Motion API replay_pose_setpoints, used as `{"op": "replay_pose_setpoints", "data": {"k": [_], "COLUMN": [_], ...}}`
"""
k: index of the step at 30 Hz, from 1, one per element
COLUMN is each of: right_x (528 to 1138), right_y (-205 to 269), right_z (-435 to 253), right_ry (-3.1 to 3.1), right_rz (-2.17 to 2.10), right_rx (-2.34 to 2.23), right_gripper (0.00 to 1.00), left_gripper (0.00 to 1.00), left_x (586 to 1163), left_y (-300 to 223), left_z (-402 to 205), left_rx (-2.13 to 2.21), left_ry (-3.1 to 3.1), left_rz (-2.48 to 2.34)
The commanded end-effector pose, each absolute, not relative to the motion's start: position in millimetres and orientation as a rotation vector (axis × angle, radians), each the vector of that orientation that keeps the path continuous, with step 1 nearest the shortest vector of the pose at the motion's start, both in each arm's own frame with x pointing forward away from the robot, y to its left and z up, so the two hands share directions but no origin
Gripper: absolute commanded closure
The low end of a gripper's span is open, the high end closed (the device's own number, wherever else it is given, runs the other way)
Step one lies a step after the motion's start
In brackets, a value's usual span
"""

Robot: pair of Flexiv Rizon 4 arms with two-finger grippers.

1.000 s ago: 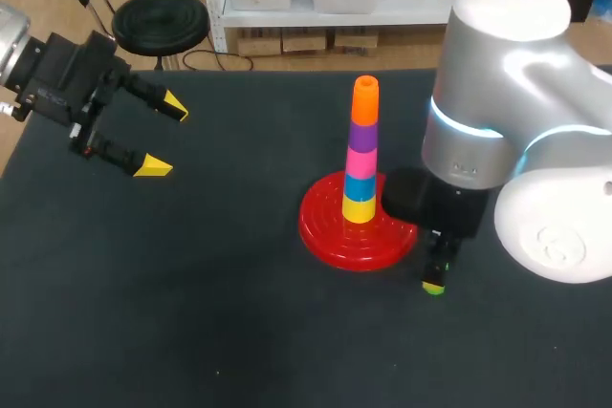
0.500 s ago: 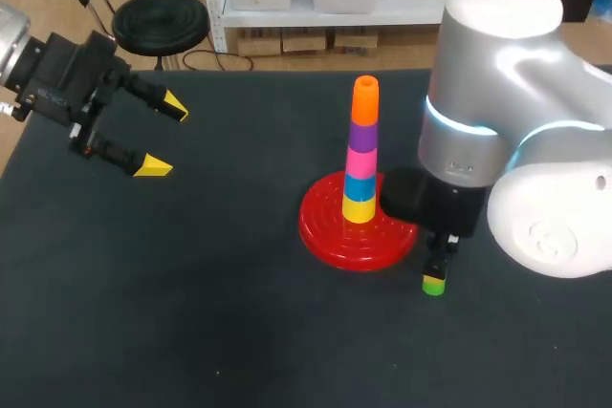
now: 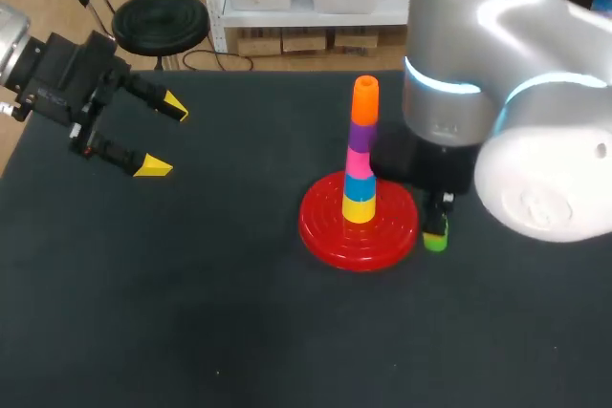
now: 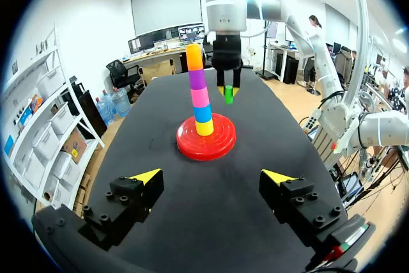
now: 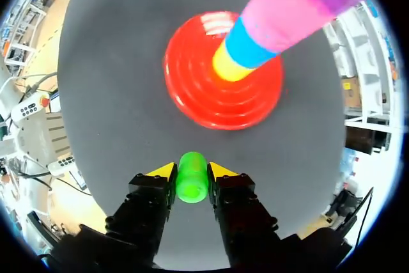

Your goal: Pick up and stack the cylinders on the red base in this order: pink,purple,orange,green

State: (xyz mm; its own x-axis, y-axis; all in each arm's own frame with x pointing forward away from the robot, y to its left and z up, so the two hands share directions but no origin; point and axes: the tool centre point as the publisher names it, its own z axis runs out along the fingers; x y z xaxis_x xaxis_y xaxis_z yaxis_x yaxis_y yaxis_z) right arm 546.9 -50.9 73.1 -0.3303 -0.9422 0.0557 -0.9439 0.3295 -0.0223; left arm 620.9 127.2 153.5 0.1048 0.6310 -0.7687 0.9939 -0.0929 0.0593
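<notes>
Your right gripper [image 5: 192, 172], clamped on green cylinder [image 3: 436, 238], just lifted it clear, centre-right; orange cylinder [image 3: 364, 100] already topmost, green goes next. Left gripper [image 3: 164, 137] spread wide, upper left.

Left arm coming in from the left side, left gripper [image 3: 163, 137] with fingers spread wide and nothing between them, right arm reaching steeply down from the right, right gripper [image 5: 192, 172] pointing downward, both fingers pressed against the green cylinder [image 5: 192, 187]
</notes>
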Motion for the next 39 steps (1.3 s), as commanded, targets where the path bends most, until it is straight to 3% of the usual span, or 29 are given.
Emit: {"op": "replay_pose_setpoints", "data": {"k": [1, 25, 39], "right_x": [548, 609, 654], "right_y": [-49, -12, 20], "right_z": [113, 268, 290], "right_ry": [-2.560, -2.591, -2.540], "right_rz": [0.166, 0.428, 0.383], "right_rx": [1.799, 2.021, 2.099], "right_gripper": [1.00, 1.00, 1.00], "left_gripper": [0.00, 0.00, 0.00], "left_x": [620, 620, 620], "left_y": [128, 128, 128], "left_z": [153, 153, 153], "left_rx": [1.789, 1.789, 1.789], "left_ry": [1.584, 1.584, 1.584], "left_rz": [-0.781, -0.781, -0.781]}}
